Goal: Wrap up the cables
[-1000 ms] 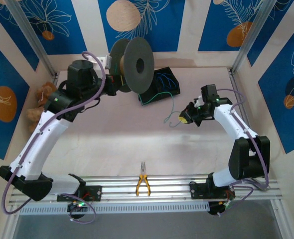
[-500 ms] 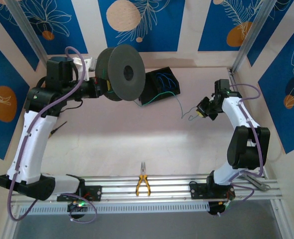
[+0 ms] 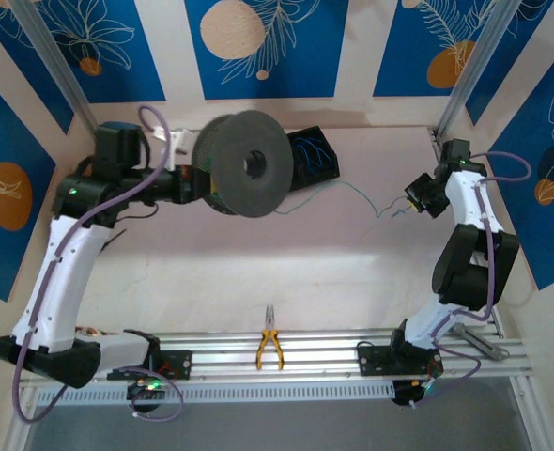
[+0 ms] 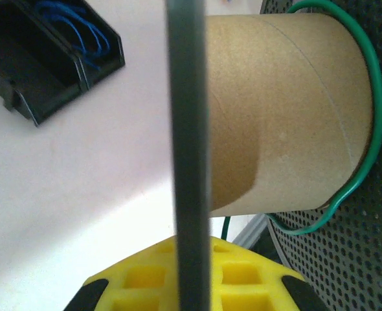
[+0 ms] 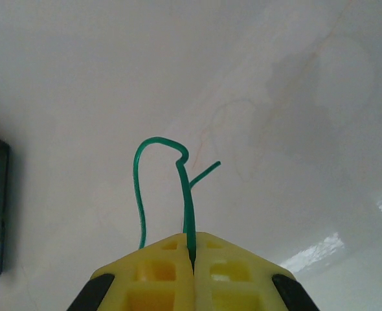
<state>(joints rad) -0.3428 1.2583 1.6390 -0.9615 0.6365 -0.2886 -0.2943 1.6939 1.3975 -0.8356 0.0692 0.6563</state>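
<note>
The left gripper (image 3: 198, 181) is shut on the near flange (image 4: 188, 129) of a dark grey spool (image 3: 246, 164), its yellow fingers (image 4: 139, 285) pinching the flange edge-on and holding the spool above the table (image 3: 258, 268) at the far left. A green cable (image 4: 374, 97) loops once around the spool's cardboard core (image 4: 275, 110), right against the perforated far flange. From the spool the green cable (image 3: 345, 186) runs right across the table, slightly wavy rather than taut, to the right gripper (image 3: 416, 195) at the far right edge. That gripper (image 5: 192, 249) is clamped fully on the cable, and a short hooked end (image 5: 158, 146) sticks out past the fingertips. Blue cables (image 4: 81, 32) lie coiled inside an open black box (image 3: 319, 160) just to the right of the spool (tilted, lid side up). Yellow-handled pliers (image 3: 269, 348) rest on the near rail.
</note>
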